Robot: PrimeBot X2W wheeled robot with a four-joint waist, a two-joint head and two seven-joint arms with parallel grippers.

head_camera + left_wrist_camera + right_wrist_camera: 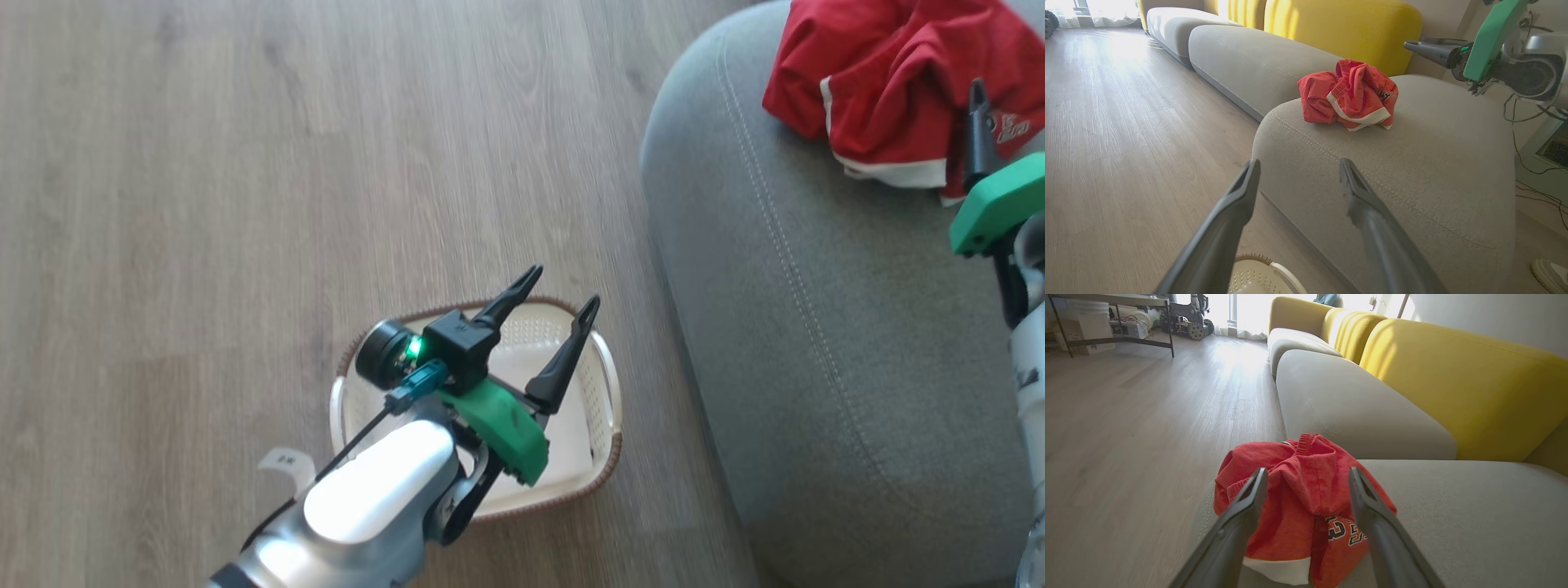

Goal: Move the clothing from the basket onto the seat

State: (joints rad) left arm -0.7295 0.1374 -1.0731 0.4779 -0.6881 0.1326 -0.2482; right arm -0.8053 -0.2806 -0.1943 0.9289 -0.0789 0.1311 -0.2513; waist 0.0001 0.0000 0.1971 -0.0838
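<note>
Clothing (890, 82) heaped on seat (816, 367) | basket (611, 392) on floor (204, 204) beside | left fingers (510, 296), right fingers (1240, 514) wide, empty

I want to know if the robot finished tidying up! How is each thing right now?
clothing, crumpled in a heap on the seat, not held.
basket, upright on the floor beside the seat; no red in the part that shows.
seat, bearing the clothing.
left claw, open, empty, above the basket.
right claw, open, empty, by the clothing.
</note>
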